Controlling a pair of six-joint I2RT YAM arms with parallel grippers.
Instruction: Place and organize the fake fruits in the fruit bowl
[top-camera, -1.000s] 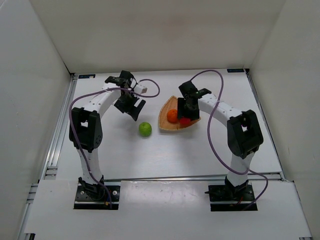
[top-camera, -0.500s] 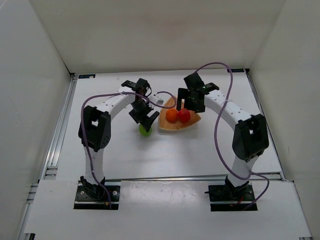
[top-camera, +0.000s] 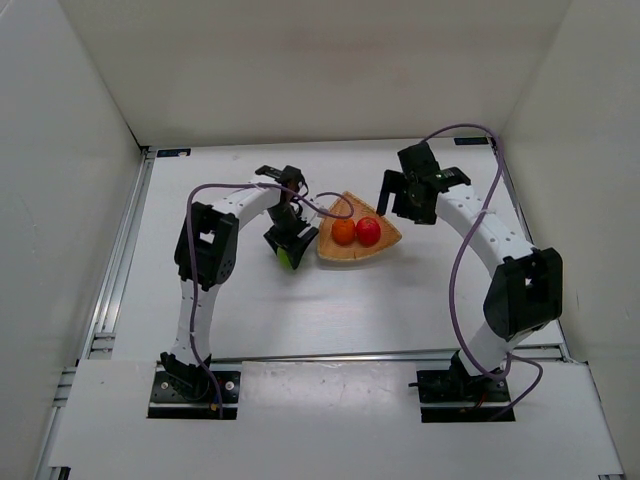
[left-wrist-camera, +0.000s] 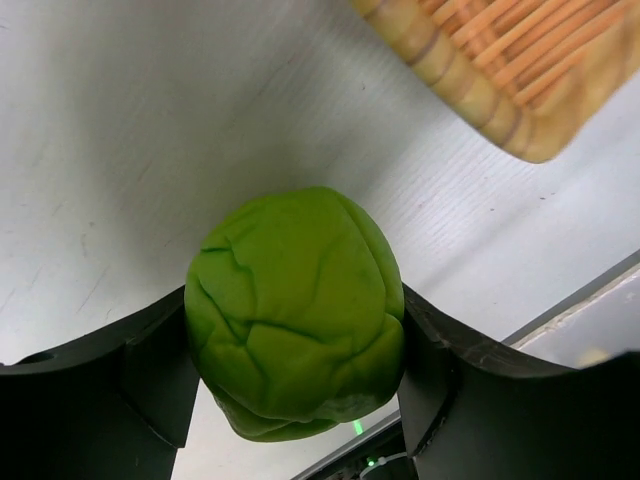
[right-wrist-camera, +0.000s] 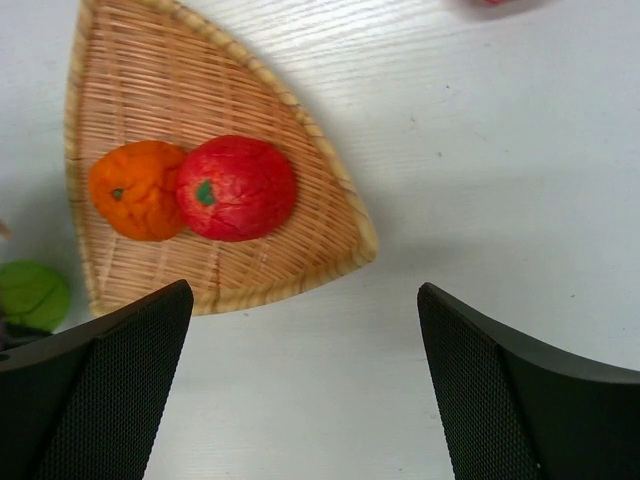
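Note:
The green apple (left-wrist-camera: 295, 310) sits squeezed between my left gripper's (left-wrist-camera: 295, 335) two fingers, which are shut on it just left of the fruit bowl (top-camera: 345, 257), low over the table. In the top view the green apple (top-camera: 287, 260) peeks out under that gripper (top-camera: 287, 248). The orange (right-wrist-camera: 137, 190) and the red apple (right-wrist-camera: 236, 188) lie touching side by side in the wicker fruit bowl (right-wrist-camera: 180, 90). My right gripper (right-wrist-camera: 305, 330) hangs open and empty above the bowl's right side (top-camera: 398, 205). A pinkish-red sliver (right-wrist-camera: 492, 2) shows at the right wrist view's top edge.
White walls enclose the table on three sides. A metal rail (top-camera: 125, 260) runs along the left edge. The purple cable (top-camera: 320, 212) of the left arm loops over the bowl's left corner. A corner of the bowl (left-wrist-camera: 520, 60) is close beside the held apple.
My left gripper swung right to the green apple and shut on it. My right gripper let go of the red apple in the bowl, opened and drew back to the right.

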